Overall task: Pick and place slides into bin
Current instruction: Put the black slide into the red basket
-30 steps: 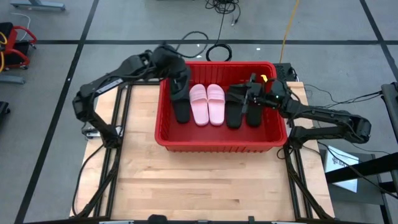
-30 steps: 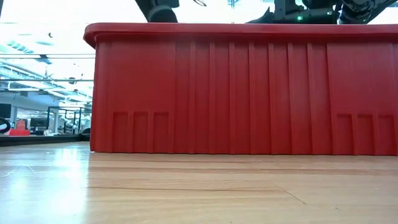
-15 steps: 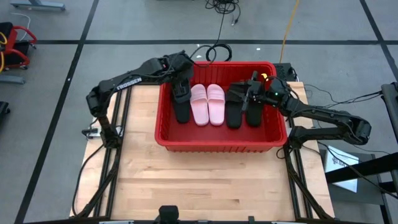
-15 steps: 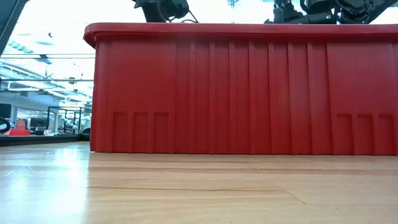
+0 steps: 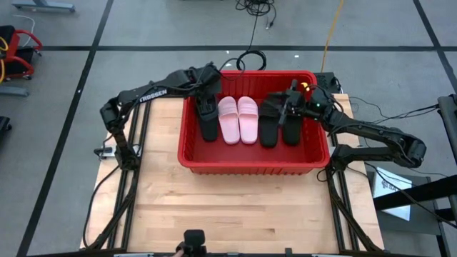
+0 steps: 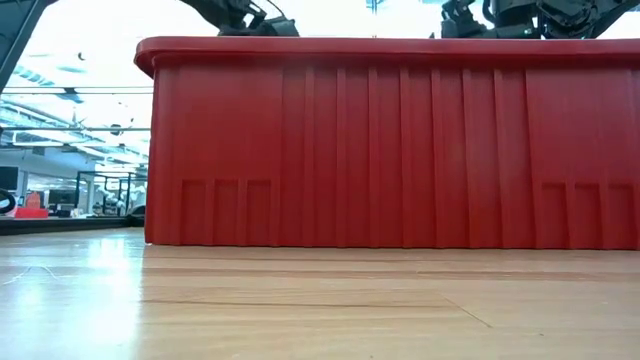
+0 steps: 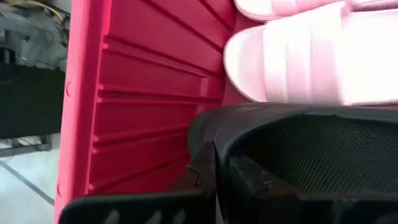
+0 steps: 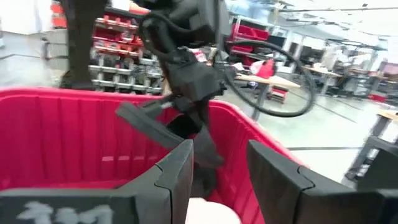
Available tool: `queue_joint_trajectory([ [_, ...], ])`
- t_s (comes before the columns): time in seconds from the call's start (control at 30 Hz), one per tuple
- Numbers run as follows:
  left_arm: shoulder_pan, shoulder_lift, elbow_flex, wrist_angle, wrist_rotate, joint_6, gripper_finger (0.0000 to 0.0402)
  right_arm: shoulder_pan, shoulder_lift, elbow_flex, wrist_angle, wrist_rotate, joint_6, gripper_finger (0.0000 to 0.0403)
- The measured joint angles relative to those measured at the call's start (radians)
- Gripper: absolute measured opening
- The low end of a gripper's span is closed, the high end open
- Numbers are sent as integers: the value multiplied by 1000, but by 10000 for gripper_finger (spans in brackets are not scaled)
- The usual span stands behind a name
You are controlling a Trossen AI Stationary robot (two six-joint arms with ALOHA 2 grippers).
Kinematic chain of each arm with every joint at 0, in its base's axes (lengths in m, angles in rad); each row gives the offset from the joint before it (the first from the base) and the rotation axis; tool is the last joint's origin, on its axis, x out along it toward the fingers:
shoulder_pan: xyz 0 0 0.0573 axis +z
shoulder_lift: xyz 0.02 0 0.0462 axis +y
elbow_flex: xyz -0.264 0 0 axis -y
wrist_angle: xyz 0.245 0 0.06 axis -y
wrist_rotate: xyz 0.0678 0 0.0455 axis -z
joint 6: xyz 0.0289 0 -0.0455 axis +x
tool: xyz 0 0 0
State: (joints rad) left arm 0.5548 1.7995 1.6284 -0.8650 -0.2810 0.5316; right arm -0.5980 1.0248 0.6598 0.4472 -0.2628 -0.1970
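Two tools are over the bin [image 5: 253,165]: left tool [image 5: 206,106] is pinched shut on a black slide [image 5: 208,123] at the bin's left end, while right tool [image 8: 214,177] stands partly open w/ nothing visibly between its fingers, above the black slides [image 5: 278,121] on the right. Pink pair [image 5: 238,120] lies in the middle; slides look light, rubbery, bendy, so the strap or sole edge is prob. the best hold. Low view shows only the bin wall on the worktop [image 5: 235,207], and I count five slides for sure; a sixth is hard to make out under the arms.

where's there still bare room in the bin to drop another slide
Free: the bare floor strip of the bin along its near wall, below the slides' ends, and a narrower strip by the right wall. Crowded: the far half, where a black slide, the pink pair and two black slides lie in a row, with both grippers over them.
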Motion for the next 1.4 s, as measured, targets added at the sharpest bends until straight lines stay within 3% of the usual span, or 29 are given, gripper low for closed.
queue_joint_trajectory([
  [0.23,29,0,-112,115,24,85,3,0,0,0,-20,-7,1,141],
  [0.6,41,-2,-231,227,98,89,3,0,0,0,-24,-6,1,141],
  [1.0,45,-3,-300,282,100,46,38,0,0,0,-34,-5,1,141],
  [1.2,45,-2,-301,254,116,15,76,0,1,0,-41,-5,1,141],
  [1.4,40,-1,-300,206,121,-13,149,0,1,0,-42,-5,0,141],
])
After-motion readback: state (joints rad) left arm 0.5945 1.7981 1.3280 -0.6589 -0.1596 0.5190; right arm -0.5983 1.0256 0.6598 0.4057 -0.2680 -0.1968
